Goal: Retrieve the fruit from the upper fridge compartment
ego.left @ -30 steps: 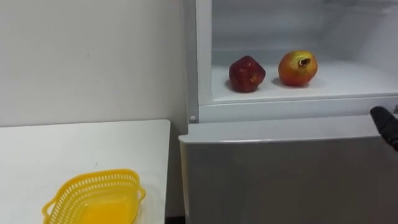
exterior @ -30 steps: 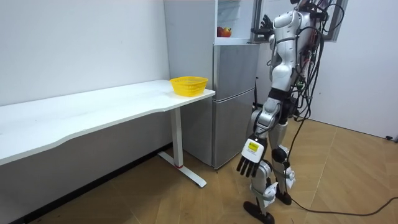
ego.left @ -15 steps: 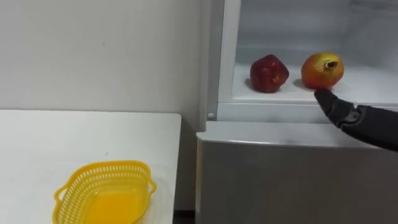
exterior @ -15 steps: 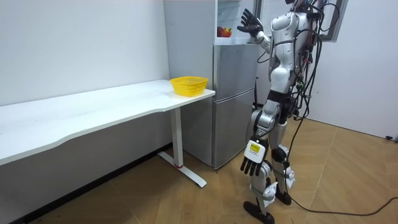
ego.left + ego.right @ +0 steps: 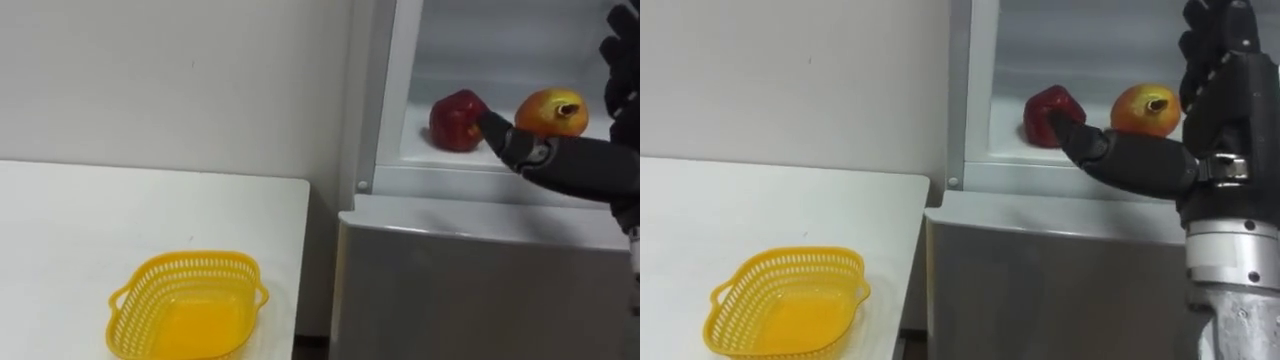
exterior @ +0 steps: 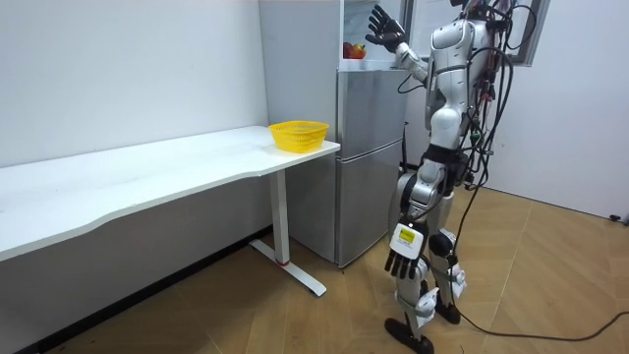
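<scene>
Upper right, the right hand (image 5: 1228,100) is raised, fingers spread, thumb near the red fruit (image 5: 456,120) beside the orange fruit (image 5: 553,111) on the fridge shelf (image 5: 418,137); the left hand (image 6: 401,264) hangs slack.

The right hand (image 5: 1225,110) runs off the top edge of the right eye view, so its fingertips are cut away. Its outstretched thumb covers the lower right of the red fruit (image 5: 1040,105) and the underside of the orange fruit (image 5: 1143,108), and whether it touches either cannot be told. The upper fridge compartment (image 5: 1080,40) is cut off at the top, its right side lies behind the hand, and in the room view both fruits are small, side by side, but can be told apart.
</scene>
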Available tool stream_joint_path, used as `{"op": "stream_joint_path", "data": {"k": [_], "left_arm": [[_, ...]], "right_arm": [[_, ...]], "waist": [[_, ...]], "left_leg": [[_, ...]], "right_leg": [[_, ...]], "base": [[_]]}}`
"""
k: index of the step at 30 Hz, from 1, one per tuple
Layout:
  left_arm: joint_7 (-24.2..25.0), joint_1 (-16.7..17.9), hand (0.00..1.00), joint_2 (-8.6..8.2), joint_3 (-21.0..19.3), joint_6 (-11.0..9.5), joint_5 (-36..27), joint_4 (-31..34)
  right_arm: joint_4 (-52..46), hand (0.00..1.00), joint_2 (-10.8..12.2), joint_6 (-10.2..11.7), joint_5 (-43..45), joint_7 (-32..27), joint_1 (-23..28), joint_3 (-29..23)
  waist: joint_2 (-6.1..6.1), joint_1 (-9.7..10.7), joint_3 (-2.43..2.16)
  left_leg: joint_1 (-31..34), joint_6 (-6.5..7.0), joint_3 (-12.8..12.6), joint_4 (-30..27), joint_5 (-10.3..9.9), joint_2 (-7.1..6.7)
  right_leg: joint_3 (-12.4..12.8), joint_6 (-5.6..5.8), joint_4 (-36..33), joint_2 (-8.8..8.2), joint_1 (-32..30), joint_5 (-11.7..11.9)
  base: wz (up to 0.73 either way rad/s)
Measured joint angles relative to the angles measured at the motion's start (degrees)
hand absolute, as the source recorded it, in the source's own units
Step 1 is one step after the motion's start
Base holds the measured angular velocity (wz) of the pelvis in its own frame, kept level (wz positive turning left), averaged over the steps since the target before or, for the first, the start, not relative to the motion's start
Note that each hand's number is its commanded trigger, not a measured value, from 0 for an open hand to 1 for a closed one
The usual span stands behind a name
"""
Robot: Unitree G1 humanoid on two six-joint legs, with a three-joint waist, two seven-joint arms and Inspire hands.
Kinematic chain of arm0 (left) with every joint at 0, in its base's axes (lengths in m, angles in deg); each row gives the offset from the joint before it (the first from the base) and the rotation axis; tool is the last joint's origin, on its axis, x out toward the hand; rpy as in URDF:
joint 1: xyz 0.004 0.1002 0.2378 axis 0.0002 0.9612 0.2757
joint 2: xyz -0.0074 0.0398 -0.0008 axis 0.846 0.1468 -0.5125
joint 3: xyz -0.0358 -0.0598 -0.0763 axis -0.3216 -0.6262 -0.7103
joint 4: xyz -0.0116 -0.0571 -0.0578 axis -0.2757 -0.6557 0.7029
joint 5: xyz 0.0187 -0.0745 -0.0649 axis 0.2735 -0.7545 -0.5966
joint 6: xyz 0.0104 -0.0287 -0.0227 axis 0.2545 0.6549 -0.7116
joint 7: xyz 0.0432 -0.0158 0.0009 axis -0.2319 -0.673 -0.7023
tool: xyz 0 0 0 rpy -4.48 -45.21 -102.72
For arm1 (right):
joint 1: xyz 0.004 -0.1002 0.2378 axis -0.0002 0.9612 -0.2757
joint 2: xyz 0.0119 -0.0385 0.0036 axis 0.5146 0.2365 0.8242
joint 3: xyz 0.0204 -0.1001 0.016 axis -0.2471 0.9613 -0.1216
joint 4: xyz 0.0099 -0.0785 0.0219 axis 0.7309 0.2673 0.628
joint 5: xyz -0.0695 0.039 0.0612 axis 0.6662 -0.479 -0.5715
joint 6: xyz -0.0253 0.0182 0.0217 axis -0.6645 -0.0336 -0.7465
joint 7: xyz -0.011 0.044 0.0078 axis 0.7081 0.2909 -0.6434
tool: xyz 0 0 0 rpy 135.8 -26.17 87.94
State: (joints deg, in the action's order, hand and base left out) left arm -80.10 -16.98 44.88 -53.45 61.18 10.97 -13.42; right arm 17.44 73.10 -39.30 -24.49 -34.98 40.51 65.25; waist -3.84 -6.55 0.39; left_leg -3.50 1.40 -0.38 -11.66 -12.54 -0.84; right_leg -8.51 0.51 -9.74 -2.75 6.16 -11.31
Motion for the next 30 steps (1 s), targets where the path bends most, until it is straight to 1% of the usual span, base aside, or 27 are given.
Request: {"op": "stream_joint_path", "data": {"k": [1,2,3,4,7,8,10,13,16,22,26,30], "left_arm": [[-0.01,-0.01,0.00,0.00,-0.01,0.09,0.03,0.16],[-0.01,0.00,0.00,0.00,-0.02,0.11,0.06,0.28],[0.00,-0.08,0.00,0.02,-0.09,0.13,0.14,0.46],[0.00,-0.29,0.00,0.08,-0.08,0.13,0.16,0.50],[0.06,-0.37,0.00,0.42,-0.07,0.14,0.12,0.55],[0.07,-0.31,0.00,0.51,-0.06,0.15,0.13,0.63],[0.09,-0.07,0.00,0.77,-0.04,0.20,0.13,0.94],[0.10,-0.07,0.00,1.54,-0.04,0.22,0.13,1.04],[0.10,-0.11,0.00,2.03,-0.04,0.62,0.22,1.47],[0.15,-0.73,0.00,2.22,0.09,1.04,1.88,2.26],[0.19,-0.96,0.00,2.23,-0.05,1.05,2.38,2.19],[0.16,-1.00,0.00,2.23,-0.03,1.15,2.38,2.14]], "right_arm": [[0.80,0.00,-0.03,-0.90,0.06,0.12,-0.91,-0.01],[1.49,0.00,-0.11,-0.98,0.07,0.23,-1.48,-0.01],[3.23,0.00,-0.70,-1.03,-0.04,0.26,-2.80,-0.04],[4.74,0.00,-1.99,-1.08,-0.10,0.25,-3.74,-0.05],[7.35,0.00,-4.09,-1.29,-0.28,0.20,-5.92,0.11],[7.89,0.00,-4.42,-1.33,-0.29,0.17,-6.33,0.10],[9.65,0.00,-4.57,-1.44,-0.30,0.06,-7.71,0.12],[12.37,0.00,-4.59,-1.55,-0.24,0.02,-8.19,0.15],[13.52,0.00,-4.59,-1.55,-0.31,0.07,-8.33,0.15],[13.71,0.00,-4.59,-1.55,-0.53,0.19,-8.47,0.53],[13.71,0.00,-4.59,-1.55,-0.18,0.27,-8.48,0.63],[13.73,0.00,-4.77,-1.61,-0.16,0.67,-8.54,2.57]], "waist": [[0.01,-0.06,-0.01],[0.03,-0.05,-0.02],[0.01,0.08,-0.05],[-0.07,0.07,-0.14],[-0.33,-0.18,-0.31],[-0.36,-0.21,-0.34],[-0.51,-0.20,-0.40],[-1.04,-0.43,-0.11],[-1.26,-0.59,0.02],[-1.28,-1.01,0.03],[-1.51,-1.52,0.09],[-1.93,-1.60,0.08]], "left_leg": [[0.12,0.00,0.06,0.01,0.00,0.00],[0.23,0.00,0.12,0.00,0.00,0.00],[0.49,0.00,0.41,-0.06,0.00,-0.02],[0.66,-0.01,0.63,-0.07,0.01,-0.06],[0.74,-0.08,0.69,-0.07,0.09,-0.02],[0.72,-0.09,0.69,-0.07,0.09,-0.01],[0.62,-0.09,0.69,-0.09,0.10,-0.02],[0.35,-0.09,0.67,-0.06,0.11,-0.04],[0.55,-0.09,0.96,-0.08,0.11,-0.03],[0.84,-0.10,1.32,-0.09,0.11,-0.07],[0.83,-0.10,1.32,-0.09,0.11,-0.08],[0.84,-0.10,1.41,-0.13,0.11,-0.08]], "right_leg": [[-0.14,0.00,-0.05,0.00,-0.06,0.00],[-0.22,0.00,-0.06,0.00,-0.07,0.00],[-0.46,-0.01,-0.07,-0.01,-0.09,0.01],[-0.89,-0.01,-0.07,-0.05,-0.11,0.01],[-1.13,-0.01,-0.05,-0.03,-0.13,0.01],[-1.13,-0.01,-0.05,-0.03,-0.12,0.01],[-1.12,-0.01,-0.02,-0.03,-0.12,0.01],[-1.05,-0.01,0.01,-0.05,-0.08,0.01],[-1.09,-0.01,0.05,-0.06,-0.18,0.01],[-1.14,-0.01,0.08,-0.05,-0.28,0.01],[-1.12,-0.01,0.07,-0.05,-0.28,0.01],[-1.12,-0.01,0.07,-0.04,-0.26,0.01]], "base": [[0.00],[0.04],[0.09],[0.11],[0.04],[0.00],[0.00],[0.00],[0.00],[0.03],[0.00],[0.00]]}}
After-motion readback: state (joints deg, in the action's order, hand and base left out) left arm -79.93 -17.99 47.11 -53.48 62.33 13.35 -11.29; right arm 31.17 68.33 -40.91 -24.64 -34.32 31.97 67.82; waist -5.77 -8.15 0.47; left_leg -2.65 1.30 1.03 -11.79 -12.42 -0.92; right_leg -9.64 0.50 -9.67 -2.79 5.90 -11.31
